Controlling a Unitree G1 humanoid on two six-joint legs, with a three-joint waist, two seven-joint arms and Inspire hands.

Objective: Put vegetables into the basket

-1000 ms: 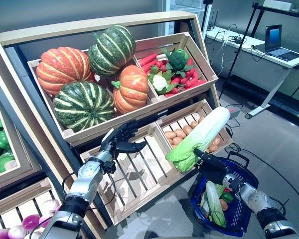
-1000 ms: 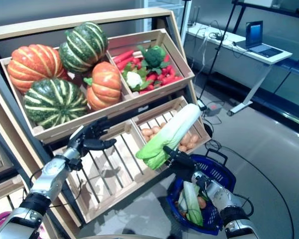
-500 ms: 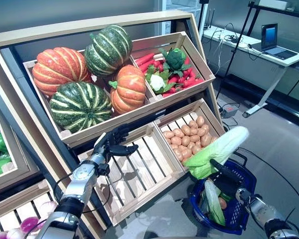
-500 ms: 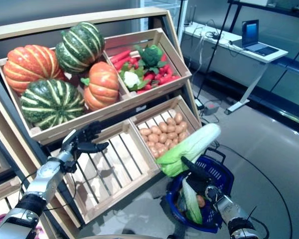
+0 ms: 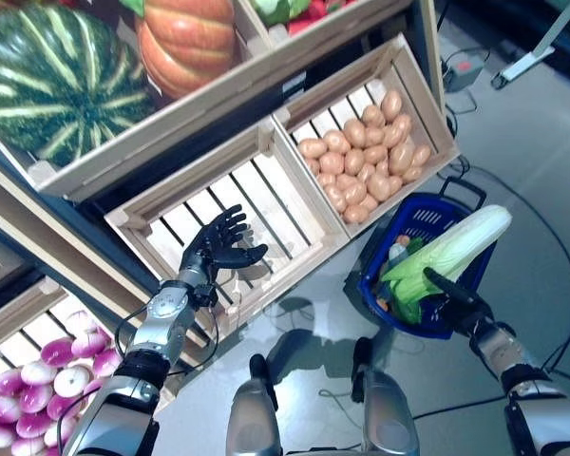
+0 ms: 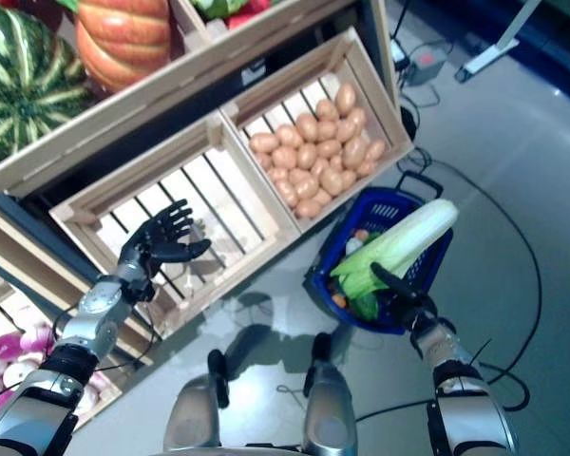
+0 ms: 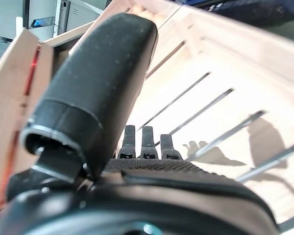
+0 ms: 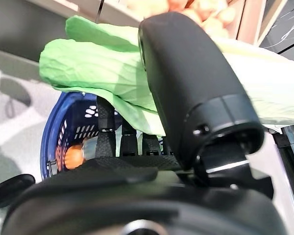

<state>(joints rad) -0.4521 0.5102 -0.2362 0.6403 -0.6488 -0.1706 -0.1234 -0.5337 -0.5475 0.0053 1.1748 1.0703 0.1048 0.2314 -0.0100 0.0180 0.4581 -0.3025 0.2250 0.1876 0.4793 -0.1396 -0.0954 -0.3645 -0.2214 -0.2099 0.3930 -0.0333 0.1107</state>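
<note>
A long napa cabbage with a white stalk and green leaves lies slanted across the top of the blue basket on the floor. My right hand is shut on its leafy end, thumb over the leaves and fingers underneath. Inside the basket lie other vegetables, one of them orange. My left hand hovers open over the empty slatted crate, holding nothing.
A crate of potatoes sits right of the empty crate, just behind the basket. Above are a striped green squash and an orange pumpkin. Purple and white onions fill a low crate at the left. The basket's handle lies toward the back.
The camera has tipped down toward the floor. My right hand has carried the cabbage down and right, from in front of the potato crate to over the basket. The left hand stays by the empty crate.
</note>
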